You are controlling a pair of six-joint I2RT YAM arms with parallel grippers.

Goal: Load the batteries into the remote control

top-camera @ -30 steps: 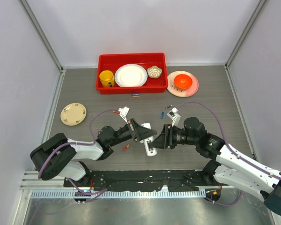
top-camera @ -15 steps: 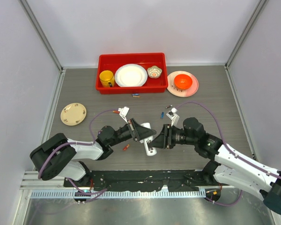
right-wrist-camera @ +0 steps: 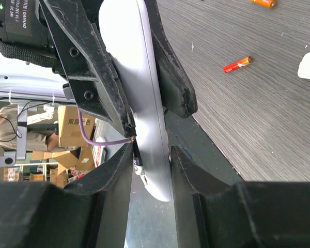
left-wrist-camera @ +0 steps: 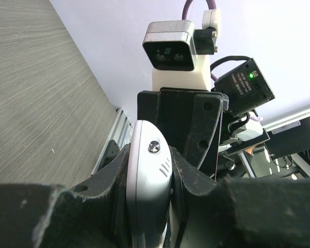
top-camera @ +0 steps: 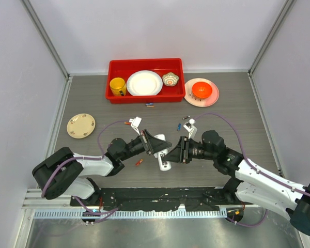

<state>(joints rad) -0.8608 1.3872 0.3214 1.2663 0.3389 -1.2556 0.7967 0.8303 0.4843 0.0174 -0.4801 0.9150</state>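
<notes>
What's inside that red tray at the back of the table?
A yellow mug, a white plate and a small patterned bowl. The tray floor beneath them is hidden.

Bench [top-camera: 232,111]: grey, wood-grained top, walled on three sides. Directly on it: red tray [top-camera: 144,61] at the far edge, centre-left; pink plate [top-camera: 215,96] just beside the tray's right end; cream patterned plate [top-camera: 81,125] near the left edge, well apart from both. Loose batteries [top-camera: 150,105] just in front of the tray; orange-red battery [top-camera: 127,123], blue battery [top-camera: 179,126] and dark battery [top-camera: 186,117] mid-bench; red battery [top-camera: 139,162] nearer the front.
</notes>
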